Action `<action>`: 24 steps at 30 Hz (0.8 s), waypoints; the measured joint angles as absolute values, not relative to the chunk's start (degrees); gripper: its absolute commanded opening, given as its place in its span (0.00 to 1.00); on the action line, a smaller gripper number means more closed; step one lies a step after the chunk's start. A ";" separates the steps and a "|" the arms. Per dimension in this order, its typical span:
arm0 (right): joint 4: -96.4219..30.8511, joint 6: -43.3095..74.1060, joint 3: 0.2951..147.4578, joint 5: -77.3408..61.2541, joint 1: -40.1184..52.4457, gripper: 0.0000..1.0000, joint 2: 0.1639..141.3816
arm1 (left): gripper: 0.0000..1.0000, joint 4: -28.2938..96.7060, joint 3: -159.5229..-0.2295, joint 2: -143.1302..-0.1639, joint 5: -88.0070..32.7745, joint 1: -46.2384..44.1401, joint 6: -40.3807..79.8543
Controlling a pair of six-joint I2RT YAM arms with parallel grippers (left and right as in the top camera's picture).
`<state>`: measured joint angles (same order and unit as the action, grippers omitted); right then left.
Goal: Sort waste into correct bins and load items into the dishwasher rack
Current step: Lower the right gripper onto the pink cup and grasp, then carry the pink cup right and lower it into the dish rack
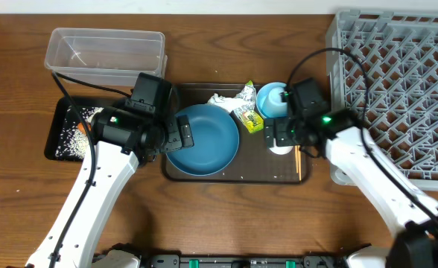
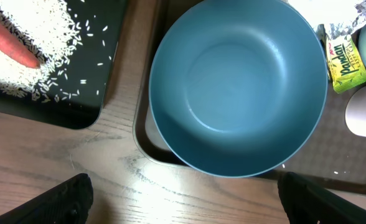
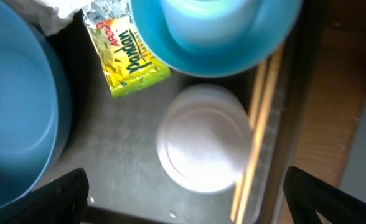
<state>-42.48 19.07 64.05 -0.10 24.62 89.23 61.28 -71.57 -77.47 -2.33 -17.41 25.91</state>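
Note:
The dark blue plate (image 1: 202, 138) lies on the brown serving tray (image 1: 241, 175), empty in the left wrist view (image 2: 236, 87). My left gripper (image 2: 184, 202) is open over the plate's left edge. Rice (image 2: 21, 56) and the orange carrot (image 2: 9, 43) lie in the black tray (image 1: 59, 141). My right gripper (image 3: 186, 199) is open above the white cup (image 3: 201, 146), beside the chopsticks (image 3: 254, 143), the light blue bowl (image 3: 214, 31) and the yellow-green wrapper (image 3: 127, 53). The white tissue (image 1: 223, 100) lies behind the plate. The grey rack (image 1: 405, 89) stands at the right.
The clear plastic tub (image 1: 103, 50) stands at the back left, behind the black tray. The rack fills the right side of the table. Both arms reach in from the front edge.

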 measured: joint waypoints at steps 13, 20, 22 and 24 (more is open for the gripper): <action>-38.50 22.87 64.07 5.76 25.43 0.94 98.21 | 0.98 61.28 -71.57 -77.47 -2.33 -17.41 25.89; -38.26 23.46 64.07 6.11 25.43 0.70 100.18 | 0.98 61.30 -71.57 -77.47 -2.33 -17.41 25.89; -38.26 23.64 64.07 6.20 25.43 0.64 100.16 | 0.98 61.30 -71.57 -77.47 -2.33 -17.41 25.89; -38.48 23.66 64.23 6.22 25.43 0.62 100.12 | 0.98 61.30 -71.57 -77.47 -2.33 -17.41 25.89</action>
